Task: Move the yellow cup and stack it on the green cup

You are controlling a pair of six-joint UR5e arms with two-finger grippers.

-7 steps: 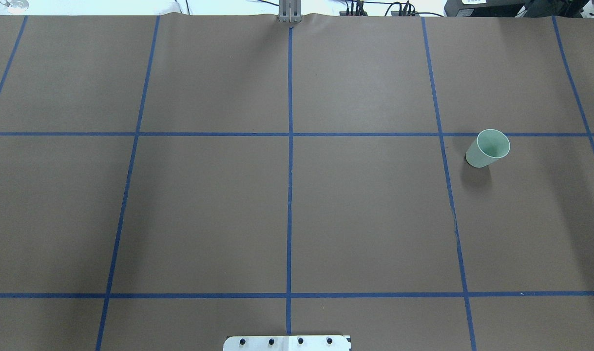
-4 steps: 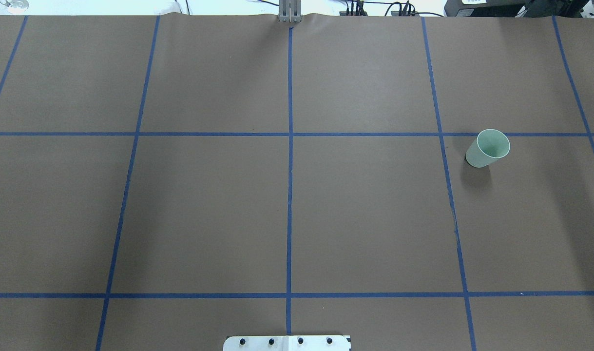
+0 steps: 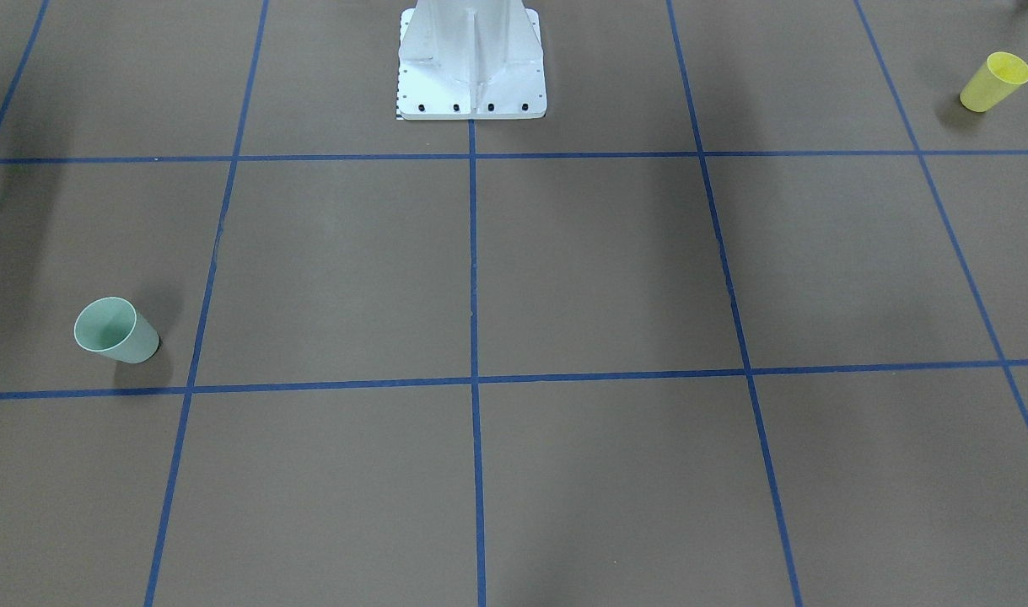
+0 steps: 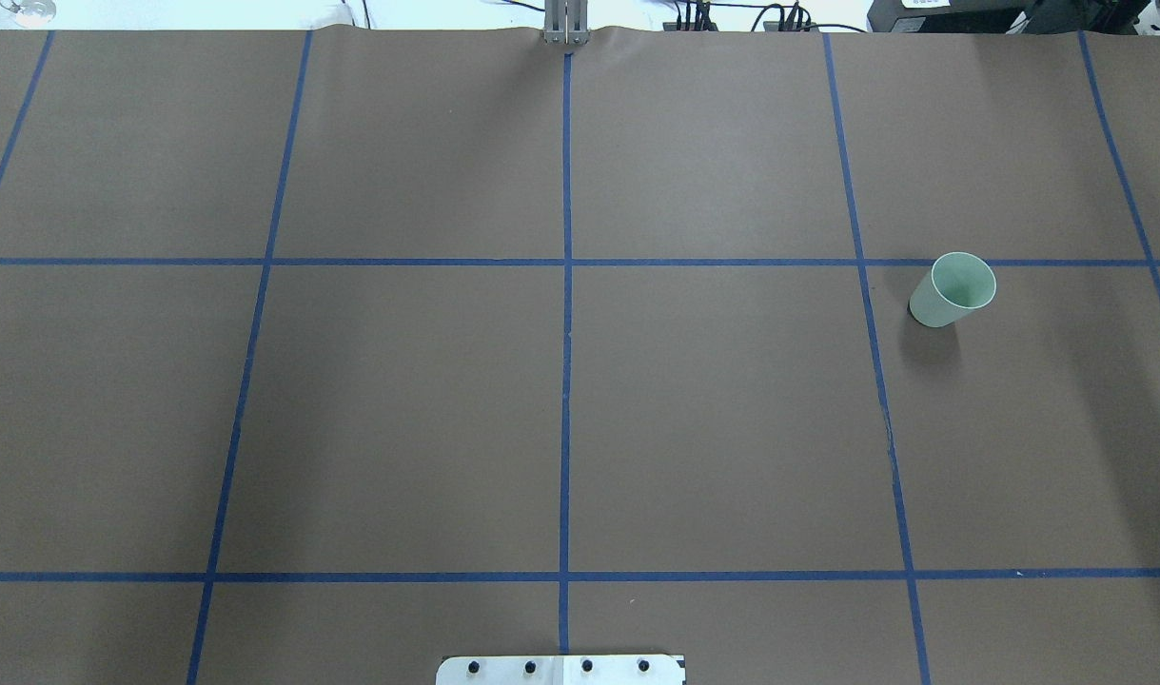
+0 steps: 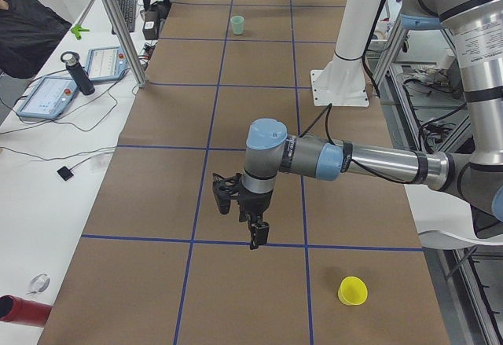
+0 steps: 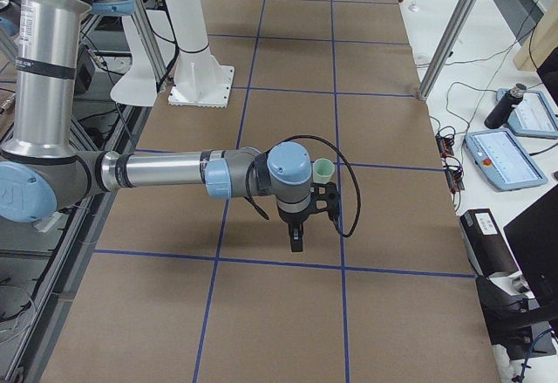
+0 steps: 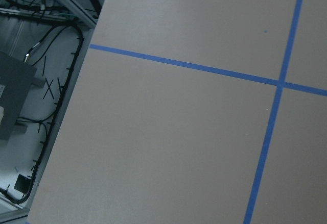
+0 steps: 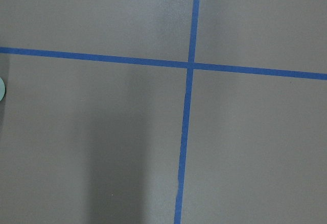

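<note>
The yellow cup (image 3: 994,81) stands upright near the table's edge on my left side and also shows in the exterior left view (image 5: 352,290). It is out of the overhead view. The green cup (image 4: 953,289) stands upright on my right side, also seen in the front view (image 3: 115,330). My left gripper (image 5: 255,239) hangs above the table, a short way from the yellow cup. My right gripper (image 6: 297,243) hangs some way from the green cup (image 6: 324,170). Both grippers show only in the side views, and both are open.
The white robot pedestal (image 3: 471,63) stands at the table's near-robot edge. Blue tape lines grid the brown table cover (image 4: 560,381). A side bench with tablets (image 5: 47,93) and a dark bottle (image 5: 77,74) runs along the far edge, with metal posts (image 6: 453,30).
</note>
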